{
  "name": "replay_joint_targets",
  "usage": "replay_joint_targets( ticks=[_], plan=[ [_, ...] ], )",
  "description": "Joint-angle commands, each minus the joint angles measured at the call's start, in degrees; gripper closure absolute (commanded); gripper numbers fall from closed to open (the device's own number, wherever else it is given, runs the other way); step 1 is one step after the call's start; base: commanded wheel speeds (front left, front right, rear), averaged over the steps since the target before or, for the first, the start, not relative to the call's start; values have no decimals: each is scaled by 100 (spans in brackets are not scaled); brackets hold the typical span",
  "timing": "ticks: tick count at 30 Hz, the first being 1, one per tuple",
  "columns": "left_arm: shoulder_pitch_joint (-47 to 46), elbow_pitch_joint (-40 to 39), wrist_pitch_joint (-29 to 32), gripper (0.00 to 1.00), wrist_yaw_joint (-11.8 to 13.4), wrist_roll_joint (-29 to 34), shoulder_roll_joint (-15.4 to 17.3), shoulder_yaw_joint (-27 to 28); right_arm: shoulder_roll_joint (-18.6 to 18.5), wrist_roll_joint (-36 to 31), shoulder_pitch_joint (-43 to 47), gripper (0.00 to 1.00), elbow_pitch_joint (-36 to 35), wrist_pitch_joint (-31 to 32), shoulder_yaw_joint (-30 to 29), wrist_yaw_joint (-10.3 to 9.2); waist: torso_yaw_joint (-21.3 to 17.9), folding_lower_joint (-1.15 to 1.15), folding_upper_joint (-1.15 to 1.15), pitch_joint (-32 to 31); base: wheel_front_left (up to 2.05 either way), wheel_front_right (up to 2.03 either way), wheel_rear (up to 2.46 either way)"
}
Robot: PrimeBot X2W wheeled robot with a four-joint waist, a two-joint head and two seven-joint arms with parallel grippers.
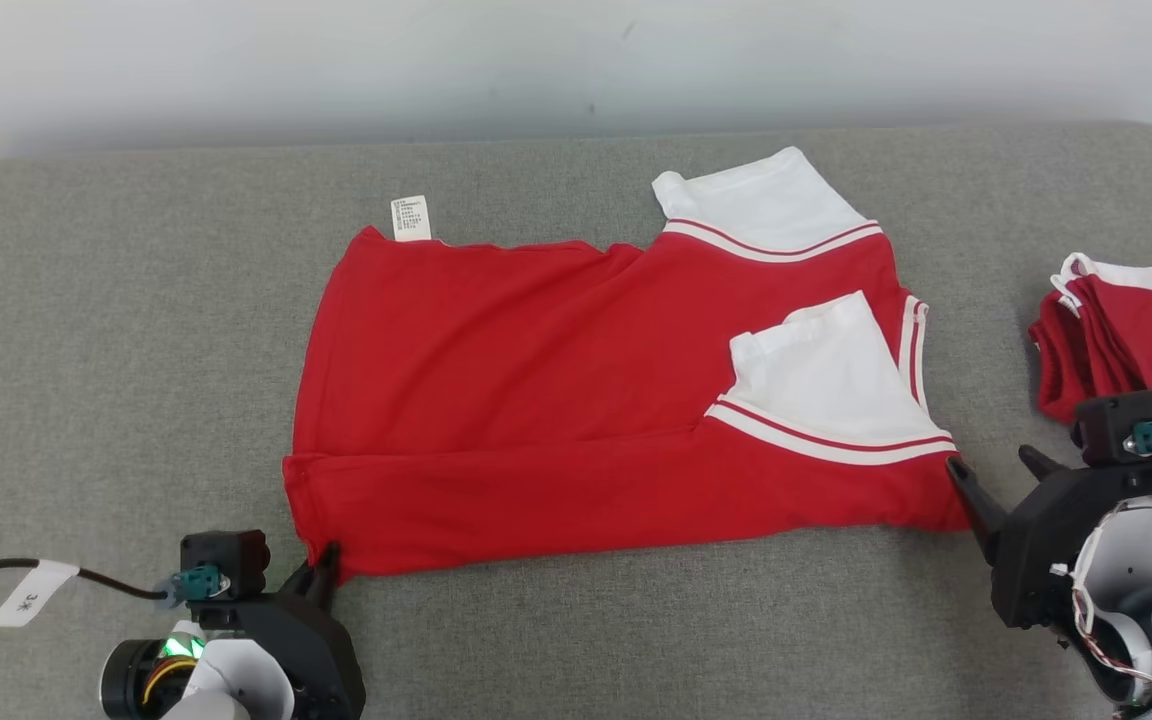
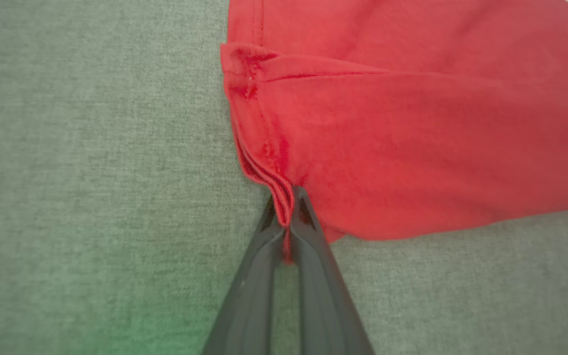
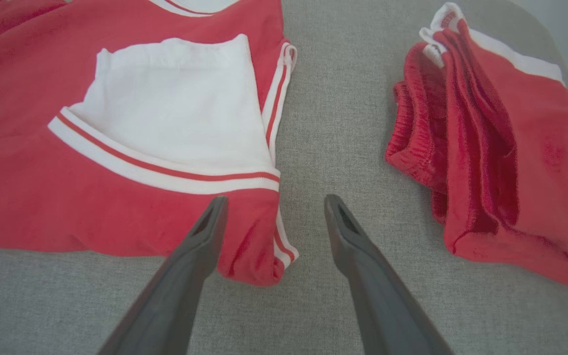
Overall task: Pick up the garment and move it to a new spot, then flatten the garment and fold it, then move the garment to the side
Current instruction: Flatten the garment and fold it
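Note:
The garment [image 1: 556,380] is a red shirt with white sleeves and striped cuffs, spread out and partly folded on the grey padded surface [image 1: 136,350]. A white label sticks out at its far left edge. My left gripper [image 1: 326,565] is shut on the garment's near left corner, and the left wrist view shows the red hem [image 2: 284,197] pinched between the dark fingers [image 2: 313,256]. My right gripper [image 1: 994,462] stands open at the near right corner. In the right wrist view that corner [image 3: 259,256] lies between the spread fingers [image 3: 200,246], untouched by either.
A second red and white garment [image 1: 1136,330] lies bunched at the right edge of the surface, close to my right arm, and appears as a pile [image 3: 501,148] in the right wrist view. A black cable with a white tag [image 1: 31,590] runs at the near left. A pale wall stands behind.

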Motion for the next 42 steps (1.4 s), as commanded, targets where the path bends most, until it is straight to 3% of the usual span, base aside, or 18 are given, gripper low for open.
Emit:
replay_joint_targets(
  ticks=[1,15,20,26,39,40,41,42],
  plan=[
    [144,100,9,100,31,2,4,-30,101,-87,-20,0,66,-27,-49,4,-8,0,0,37,0,0,0],
    [-6,18,-130,100,-13,112,-75,-183,717,-719,-105,0,670,439,-486,4,143,0,0,241,0,0,0],
    [3,9,-157,100,-14,118,-69,-207,902,-764,-58,0,520,402,-729,4,153,0,0,213,0,0,0],
    [45,-9,-169,100,-6,75,-33,-200,872,-908,56,0,244,496,-971,4,115,0,0,158,0,0,0],
    [1,-97,-97,100,17,46,-20,-264,1067,-823,-136,0,978,1001,-679,5,141,0,0,249,0,0,0],
    [23,-100,-100,100,17,39,-19,-269,1076,-802,-117,10,990,1025,-680,5,145,0,0,242,0,0,0],
    [44,-101,-104,100,16,32,-16,-269,1082,-794,-108,55,995,1022,-690,5,146,0,0,235,0,0,0],
    [63,-99,-111,100,13,24,-12,-268,1077,-794,-101,80,998,1016,-692,4,144,0,0,226,0,0,0]
  ],
)
